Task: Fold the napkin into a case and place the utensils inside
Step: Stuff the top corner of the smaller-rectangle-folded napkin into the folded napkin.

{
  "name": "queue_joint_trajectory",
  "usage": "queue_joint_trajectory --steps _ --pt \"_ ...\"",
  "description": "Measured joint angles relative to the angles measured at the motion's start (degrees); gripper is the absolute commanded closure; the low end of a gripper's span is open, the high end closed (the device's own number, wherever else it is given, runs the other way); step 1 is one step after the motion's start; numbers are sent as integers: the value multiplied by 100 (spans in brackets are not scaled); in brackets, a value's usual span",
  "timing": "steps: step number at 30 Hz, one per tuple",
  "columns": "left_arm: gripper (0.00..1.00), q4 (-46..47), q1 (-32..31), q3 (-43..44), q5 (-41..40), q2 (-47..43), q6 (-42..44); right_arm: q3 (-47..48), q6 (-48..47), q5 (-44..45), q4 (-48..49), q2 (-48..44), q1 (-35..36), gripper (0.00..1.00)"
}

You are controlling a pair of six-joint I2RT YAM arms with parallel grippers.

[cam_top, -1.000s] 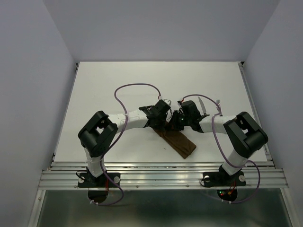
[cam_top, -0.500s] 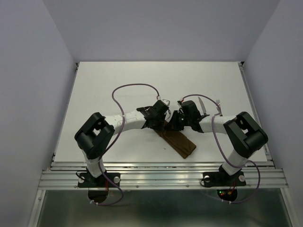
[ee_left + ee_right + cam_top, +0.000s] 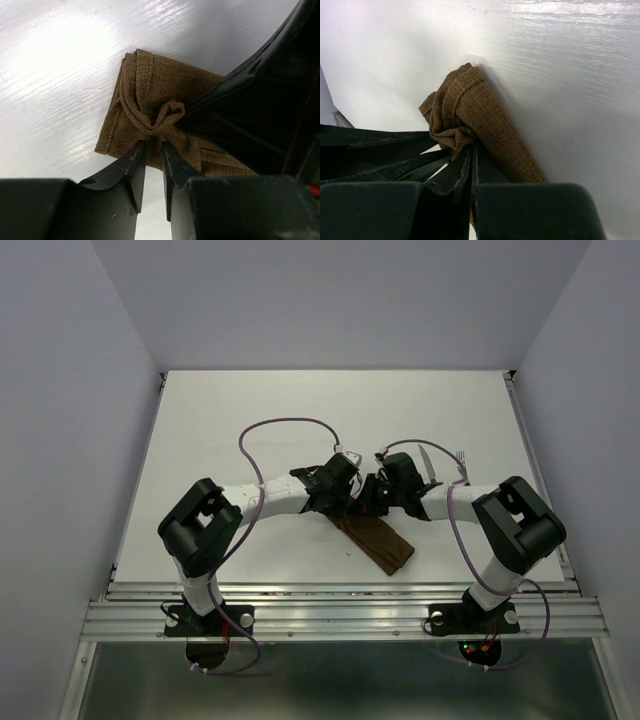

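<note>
At the far end of the case [image 3: 150, 82]: left hand [image 3: 153, 145] nearly closed but not yet gripping, right hand [image 3: 472, 150] clamped tight on cloth; best to part the layers slowly, keeping folds intact.

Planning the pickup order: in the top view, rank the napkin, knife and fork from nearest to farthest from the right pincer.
1. napkin, pinched in the right pincer.
2. knife, farther back, to its right.
3. fork, right of the knife.
</note>
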Motion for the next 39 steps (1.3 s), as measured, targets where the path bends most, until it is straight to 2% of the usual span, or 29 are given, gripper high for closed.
queue_joint_trajectory --steps 17,39 --pt "73 -2 -87 24 -37 229 22 0 0 -7 0 0 0 99" --pt "74 -85 -122 103 -546 280 -52 0 2 -20 0 -22 0 99"
